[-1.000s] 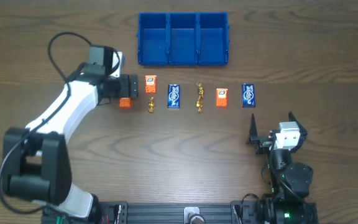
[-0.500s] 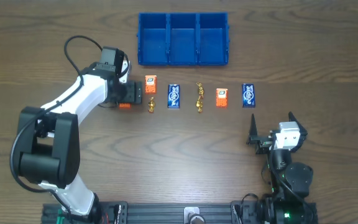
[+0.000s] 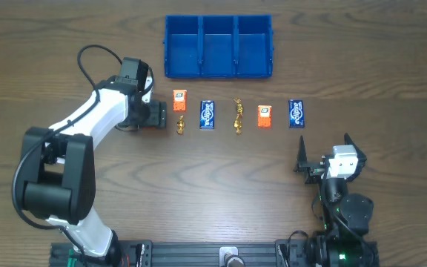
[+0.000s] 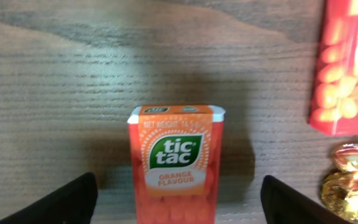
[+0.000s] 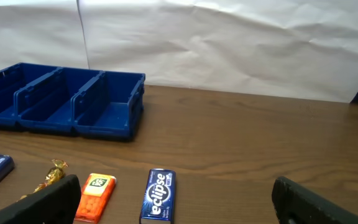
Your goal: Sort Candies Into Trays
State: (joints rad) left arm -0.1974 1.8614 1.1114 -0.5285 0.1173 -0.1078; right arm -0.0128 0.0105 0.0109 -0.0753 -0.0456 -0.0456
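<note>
Left end effector [image 4: 176, 202] straddling the first mint box, sorting basically at zero

Its fingers [image 4: 61, 200] sit apart, one on each side of the small orange plastic mint box [image 4: 176, 163] lying flat on the brown wooden desk [image 3: 213, 185] at the left end of the candy row, so not clamped on it yet imo. The blue plastic three-compartment tray [image 3: 219, 73] has nothing in any bin, so every piece is left to do. My count: three orange boxes total with the two others [image 3: 179, 99], two flat dark-blue gum packs [image 3: 207, 113], and gold foil-wrapped candies [image 3: 237, 116] in two little clumps, too bunched to count for sure. Right end effector [image 3: 325, 154] is parked by its base, fingers spread, holding nothing.
</note>
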